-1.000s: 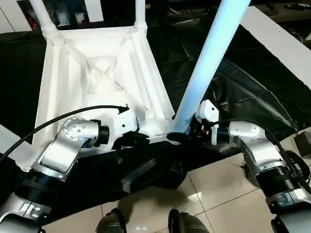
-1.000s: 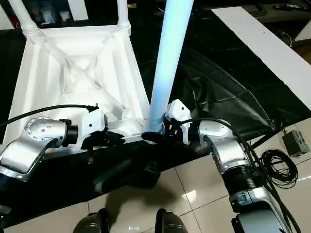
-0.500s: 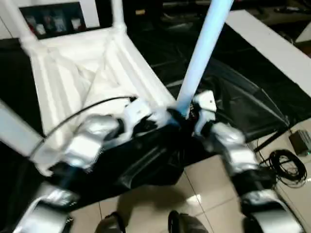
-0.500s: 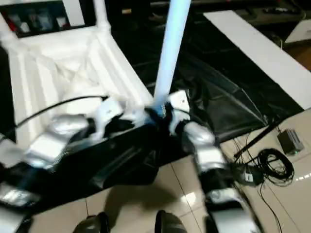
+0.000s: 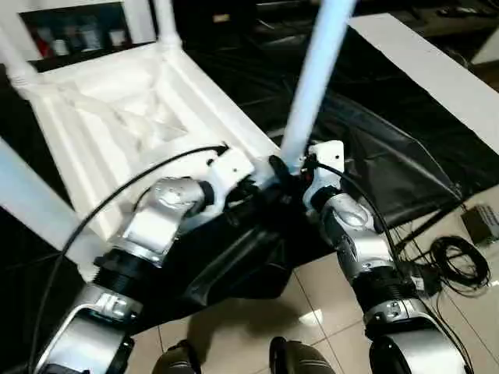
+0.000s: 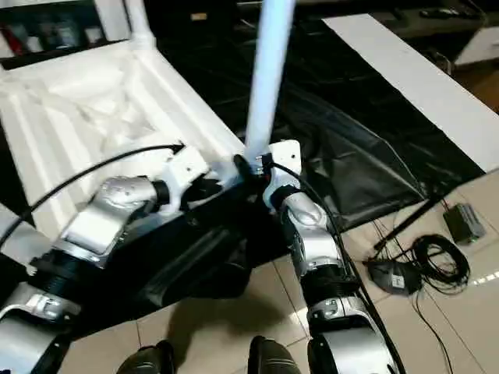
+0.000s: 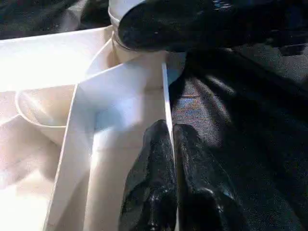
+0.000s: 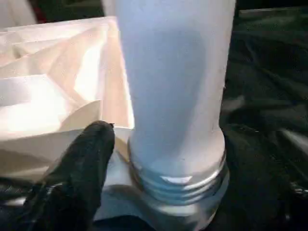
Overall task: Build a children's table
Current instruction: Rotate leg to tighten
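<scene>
The children's table lies upside down: a white ribbed tabletop [image 5: 101, 117] on a black sheet. A pale tubular leg [image 5: 312, 86] stands upright in the near corner socket, its threaded end [image 8: 175, 180] seated in the collar. My right gripper [image 5: 287, 167] sits around that leg's base. One black finger [image 8: 79, 175] stands beside the tube with a narrow gap, so it is open. My left gripper [image 7: 168, 142] is shut on the thin rim wall [image 7: 166, 96] next to that corner. Other legs rise at the far corners [image 5: 165, 19] and at the left [image 5: 35, 204].
A black sheet [image 5: 390, 148] covers the work surface and hangs over its near edge. A long white board [image 5: 437, 70] lies at the right. On the tiled floor at the right are coiled cables [image 5: 452, 261] and a small grey box [image 5: 479, 222].
The whole picture has swung and tilted, so the camera moved. Both grippers stay at the same near corner, and the leg still stands upright in its socket.
</scene>
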Controlling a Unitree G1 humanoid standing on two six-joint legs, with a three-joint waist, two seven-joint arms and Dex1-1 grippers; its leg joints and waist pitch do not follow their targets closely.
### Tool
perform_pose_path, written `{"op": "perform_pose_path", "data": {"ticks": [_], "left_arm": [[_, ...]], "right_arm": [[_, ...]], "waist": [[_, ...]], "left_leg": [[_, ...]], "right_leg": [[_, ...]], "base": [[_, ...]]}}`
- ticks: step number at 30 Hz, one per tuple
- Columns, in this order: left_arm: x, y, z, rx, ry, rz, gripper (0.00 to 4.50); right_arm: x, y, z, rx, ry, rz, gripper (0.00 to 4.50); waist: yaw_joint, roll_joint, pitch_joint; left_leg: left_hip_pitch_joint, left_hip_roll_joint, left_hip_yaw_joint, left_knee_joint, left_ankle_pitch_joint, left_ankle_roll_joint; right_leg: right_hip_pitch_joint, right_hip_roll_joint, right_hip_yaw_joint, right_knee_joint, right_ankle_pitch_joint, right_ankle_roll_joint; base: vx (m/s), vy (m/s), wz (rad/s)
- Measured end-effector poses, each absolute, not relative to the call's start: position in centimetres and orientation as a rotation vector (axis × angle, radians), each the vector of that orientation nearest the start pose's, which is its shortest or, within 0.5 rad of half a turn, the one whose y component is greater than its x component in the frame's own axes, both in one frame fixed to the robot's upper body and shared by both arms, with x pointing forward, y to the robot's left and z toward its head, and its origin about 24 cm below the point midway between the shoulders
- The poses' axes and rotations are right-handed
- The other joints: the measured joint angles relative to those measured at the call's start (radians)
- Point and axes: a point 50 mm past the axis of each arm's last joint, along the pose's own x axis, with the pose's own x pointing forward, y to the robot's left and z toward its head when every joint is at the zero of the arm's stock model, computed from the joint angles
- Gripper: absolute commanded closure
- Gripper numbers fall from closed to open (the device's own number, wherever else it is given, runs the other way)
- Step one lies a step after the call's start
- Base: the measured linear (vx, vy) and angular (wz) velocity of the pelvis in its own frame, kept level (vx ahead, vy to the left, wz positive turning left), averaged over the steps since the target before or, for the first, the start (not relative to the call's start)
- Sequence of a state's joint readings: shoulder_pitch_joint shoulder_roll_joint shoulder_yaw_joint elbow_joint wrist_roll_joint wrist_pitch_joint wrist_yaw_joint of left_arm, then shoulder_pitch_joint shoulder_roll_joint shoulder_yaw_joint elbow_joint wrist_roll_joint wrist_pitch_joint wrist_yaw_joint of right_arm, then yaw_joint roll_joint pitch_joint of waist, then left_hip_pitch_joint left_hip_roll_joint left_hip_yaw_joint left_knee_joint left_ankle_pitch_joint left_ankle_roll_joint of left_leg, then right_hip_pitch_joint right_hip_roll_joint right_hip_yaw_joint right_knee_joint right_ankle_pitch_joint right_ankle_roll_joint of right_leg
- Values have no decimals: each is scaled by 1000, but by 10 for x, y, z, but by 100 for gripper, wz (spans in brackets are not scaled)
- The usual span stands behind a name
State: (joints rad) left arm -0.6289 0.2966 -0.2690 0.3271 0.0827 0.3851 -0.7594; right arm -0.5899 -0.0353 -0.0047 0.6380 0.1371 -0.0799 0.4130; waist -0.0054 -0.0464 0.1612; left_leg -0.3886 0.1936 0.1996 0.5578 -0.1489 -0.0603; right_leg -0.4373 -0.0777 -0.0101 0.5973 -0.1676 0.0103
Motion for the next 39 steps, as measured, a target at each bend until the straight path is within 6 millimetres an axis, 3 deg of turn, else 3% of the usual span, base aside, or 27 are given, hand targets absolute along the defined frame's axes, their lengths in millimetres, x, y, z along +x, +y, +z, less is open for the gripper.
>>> {"op": "perform_pose_path", "data": {"ticks": [3,6,11,18,23,39], "left_arm": [[337,110,96,491,298,-923,450],[330,122,96,522,289,-992,450],[321,137,99,544,285,-1077,450],[302,145,99,545,314,-1270,450],[301,147,99,550,319,-1281,450],[301,148,99,542,320,-1286,450]], "right_arm": [[347,-102,85,-1,-50,637,27],[336,-122,88,-151,-17,838,27],[330,-134,92,-262,13,980,27],[323,-130,89,-311,57,1115,27],[318,-132,91,-304,65,1182,27],[318,-133,89,-305,76,1203,170]], "waist": [[-1,0,0],[8,0,0],[7,-2,1],[31,-2,1],[32,-2,2],[33,-2,2]], "left_leg": [[0,1,0,-2,0,0],[1,1,0,-4,0,0],[0,2,0,-6,-1,-1],[-6,2,2,-4,-3,5],[-5,2,3,-1,-5,2],[-5,4,3,-1,-4,4]], "right_leg": [[0,1,-1,0,0,0],[1,1,-2,-2,0,0],[-1,1,-2,-3,1,-2],[-3,1,-2,-3,-2,-6],[-3,0,-2,-2,-2,-7],[-3,1,-2,-1,-2,-7]], "base": [[0,0,0],[0,0,0],[0,0,0],[0,0,0],[0,0,0],[0,0,0]]}}
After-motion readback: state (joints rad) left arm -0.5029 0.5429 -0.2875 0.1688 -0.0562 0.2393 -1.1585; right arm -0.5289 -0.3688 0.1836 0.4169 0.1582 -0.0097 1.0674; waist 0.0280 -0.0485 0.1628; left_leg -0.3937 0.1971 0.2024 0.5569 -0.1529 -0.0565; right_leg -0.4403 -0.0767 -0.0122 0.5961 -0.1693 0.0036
